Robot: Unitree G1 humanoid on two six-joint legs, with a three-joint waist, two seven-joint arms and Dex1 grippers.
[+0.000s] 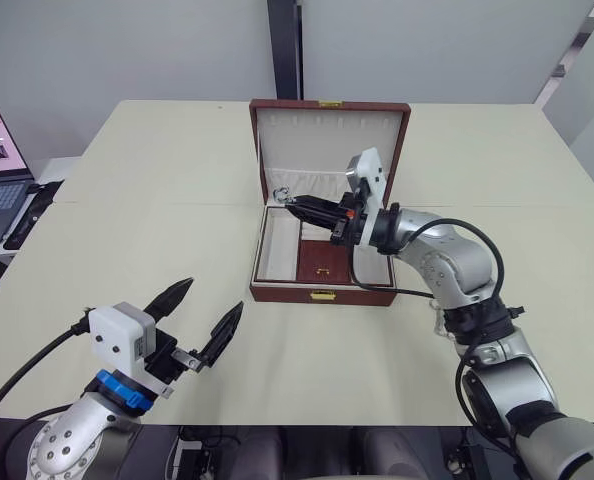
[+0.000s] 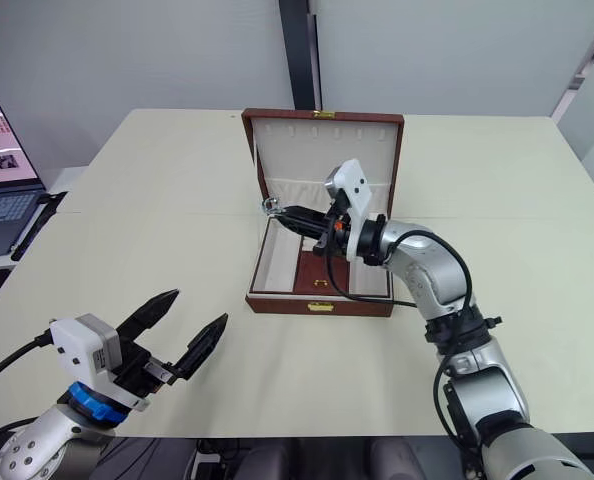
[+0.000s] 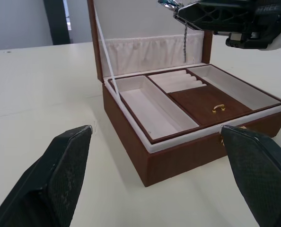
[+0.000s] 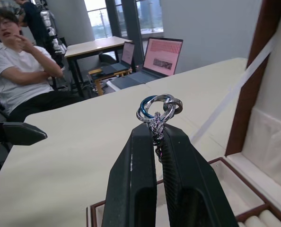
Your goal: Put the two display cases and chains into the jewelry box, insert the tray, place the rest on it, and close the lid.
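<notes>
Right gripper clamped on chains over tray in box; wrist view reveals several rings. Left gripper open, near table front edge.

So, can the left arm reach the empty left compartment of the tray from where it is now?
Probably yes. The left gripper hovers open over the bare table in front of the jewelry box, with nothing between them. The right gripper holds chains above that compartment.

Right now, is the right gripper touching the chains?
Touching. Right wrist view: the right gripper is pinched shut on the chains, rings sticking out above its fingertips, over the jewelry box.
</notes>
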